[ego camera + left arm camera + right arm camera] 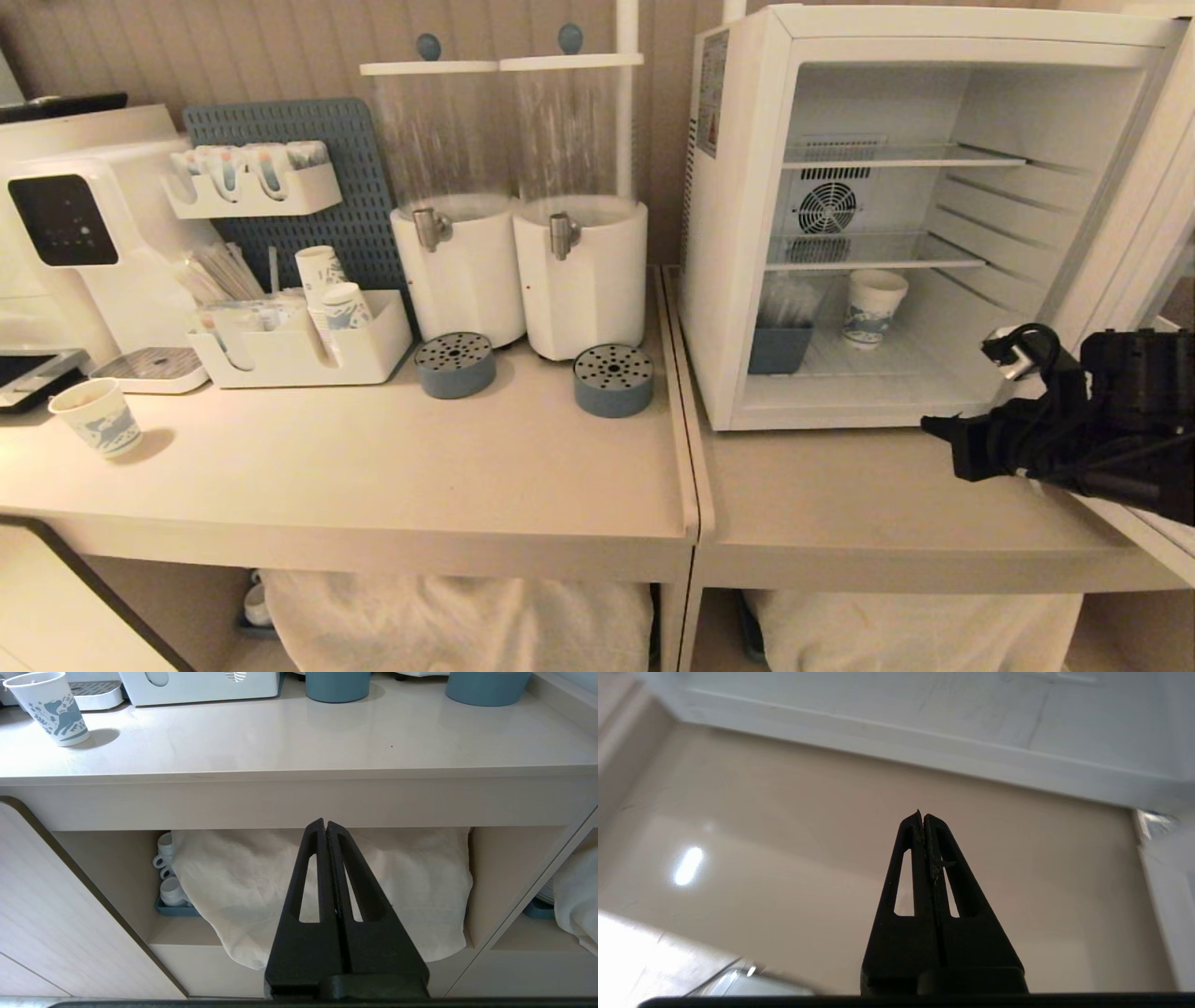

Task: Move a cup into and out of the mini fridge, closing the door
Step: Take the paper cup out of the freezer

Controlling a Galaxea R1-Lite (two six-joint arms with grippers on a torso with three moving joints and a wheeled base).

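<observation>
The mini fridge (742, 280) stands open on the right counter. Its door (1141, 196) is swung out along the right edge of the head view. The cup (876, 308), white with a blue pattern, stands upright on the fridge floor under the lower glass shelf. My right gripper (934, 429) hovers over the counter in front of the fridge, right of the cup and outside the opening. It is shut and empty (923, 816), with the fridge's bottom edge (924, 728) beyond it. My left gripper (325, 822) is shut and empty, parked below the counter edge.
A same-patterned cup (96, 415) stands at the counter's left. Two drink dispensers (518, 271) with blue drip cups (613, 380), an organiser holding stacked cups (308, 350) and a water machine (75, 233) line the back. A blue bin (780, 347) sits inside the fridge, left of the cup.
</observation>
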